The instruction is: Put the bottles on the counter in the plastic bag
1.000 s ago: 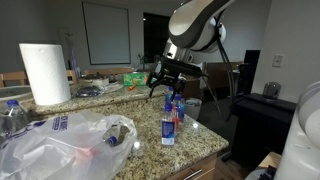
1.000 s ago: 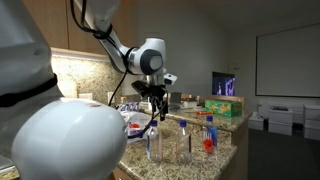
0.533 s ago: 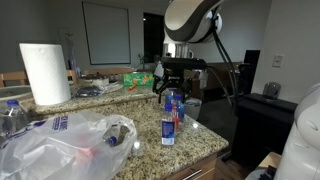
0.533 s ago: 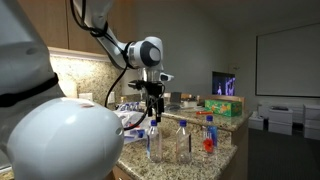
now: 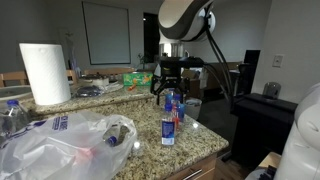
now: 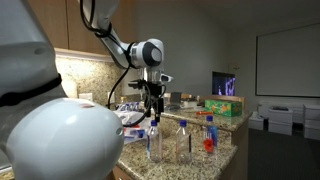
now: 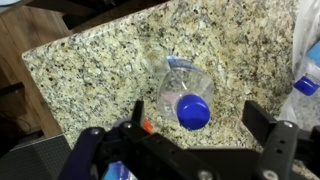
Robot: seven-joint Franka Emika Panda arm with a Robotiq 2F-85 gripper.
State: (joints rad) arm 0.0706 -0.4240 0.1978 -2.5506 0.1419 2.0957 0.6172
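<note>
Three small clear bottles stand together near the corner of the speckled counter (image 5: 140, 152); in an exterior view they are a blue-labelled one (image 6: 154, 140), a middle one (image 6: 183, 138) and one with red-orange on it (image 6: 209, 136). My gripper (image 5: 168, 84) hangs open, pointing straight down just above them. In the wrist view a blue-capped bottle (image 7: 188, 100) stands between the spread fingers (image 7: 262, 120) of the gripper (image 7: 200, 122), untouched. Another blue cap (image 7: 306, 86) shows at the right edge. The crinkly plastic bag (image 5: 62, 142) lies on the counter with its mouth toward the bottles.
A paper towel roll (image 5: 44, 72) stands behind the bag, and a larger water bottle (image 5: 12, 112) beside it. Boxes and clutter (image 6: 224, 107) sit at the counter's far end. The counter edge (image 7: 45, 90) drops off close to the bottles.
My gripper has swung from a tilt to pointing straight down and shifted slightly, ending over the bottles. It has stayed open. The bottles and bag have not moved.
</note>
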